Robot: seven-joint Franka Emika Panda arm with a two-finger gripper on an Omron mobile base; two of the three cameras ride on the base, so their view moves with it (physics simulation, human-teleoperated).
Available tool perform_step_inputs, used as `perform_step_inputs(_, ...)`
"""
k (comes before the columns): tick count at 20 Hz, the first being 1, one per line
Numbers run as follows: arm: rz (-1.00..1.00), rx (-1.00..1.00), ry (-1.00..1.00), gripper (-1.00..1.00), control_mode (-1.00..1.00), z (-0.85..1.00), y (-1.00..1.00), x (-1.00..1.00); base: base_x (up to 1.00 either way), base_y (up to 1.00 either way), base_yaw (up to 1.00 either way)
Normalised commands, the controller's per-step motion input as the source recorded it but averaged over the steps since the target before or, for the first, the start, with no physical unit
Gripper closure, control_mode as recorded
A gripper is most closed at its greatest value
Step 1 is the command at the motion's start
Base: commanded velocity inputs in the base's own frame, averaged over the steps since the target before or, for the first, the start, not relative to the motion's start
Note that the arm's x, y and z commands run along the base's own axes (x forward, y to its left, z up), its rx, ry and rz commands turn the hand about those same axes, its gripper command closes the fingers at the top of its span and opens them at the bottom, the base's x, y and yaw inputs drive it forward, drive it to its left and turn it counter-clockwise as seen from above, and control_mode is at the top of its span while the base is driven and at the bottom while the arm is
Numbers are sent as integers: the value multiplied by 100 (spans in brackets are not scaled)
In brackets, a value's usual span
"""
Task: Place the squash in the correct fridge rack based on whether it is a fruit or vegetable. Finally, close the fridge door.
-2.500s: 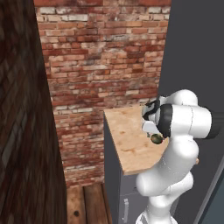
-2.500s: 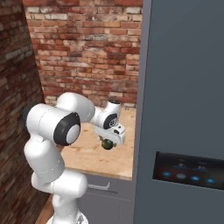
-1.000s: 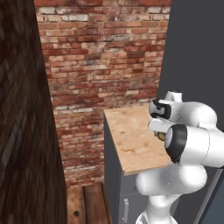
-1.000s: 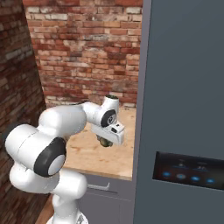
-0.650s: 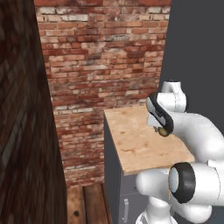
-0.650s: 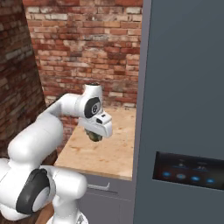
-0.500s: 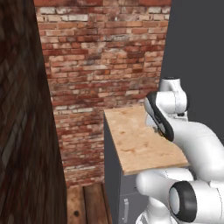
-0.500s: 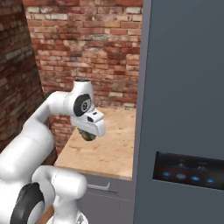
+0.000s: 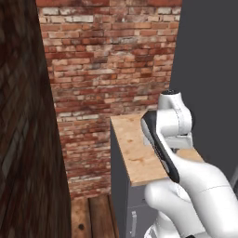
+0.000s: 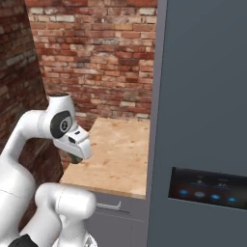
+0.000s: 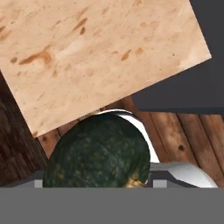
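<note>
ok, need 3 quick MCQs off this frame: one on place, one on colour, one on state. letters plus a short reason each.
1. Where does the tool sit in the right base view?
A. Inside the fridge
B. At the near left corner of the wooden counter
C. Against the black display panel

2. What colour is the squash?
A. Dark green with lighter mottling
B. Orange
C. White

3. What is the state of the squash?
A. Resting on the counter
B. Lying on the floor
C. Carried in the tool

Answers: 1 B, the tool sits at the left front corner of the wooden counter, well left of the black display panel. 2 A, the hand view shows the squash dark green and mottled. 3 C, it sits right at the tool in the hand view, with counter and plank floor far below.
</note>
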Motion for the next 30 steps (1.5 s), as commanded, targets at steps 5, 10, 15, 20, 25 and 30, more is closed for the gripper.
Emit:
perform_step_inputs(5,0,1,0,100,100,0,12,-26,-60,2,-2)
perform_step_inputs(10,0,0,0,100,100,0,0,0,-100,0,-10)
perform_step_inputs(15,0,0,0,100,100,0,0,0,-100,-4,-24)
perform_step_inputs(20,0,0,0,100,100,0,0,0,-58,-21,-39)
perform_step_inputs(25,0,0,0,100,100,0,0,0,5,-41,-47)
perform_step_inputs(30,0,0,0,100,100,0,0,0,38,-56,-37)
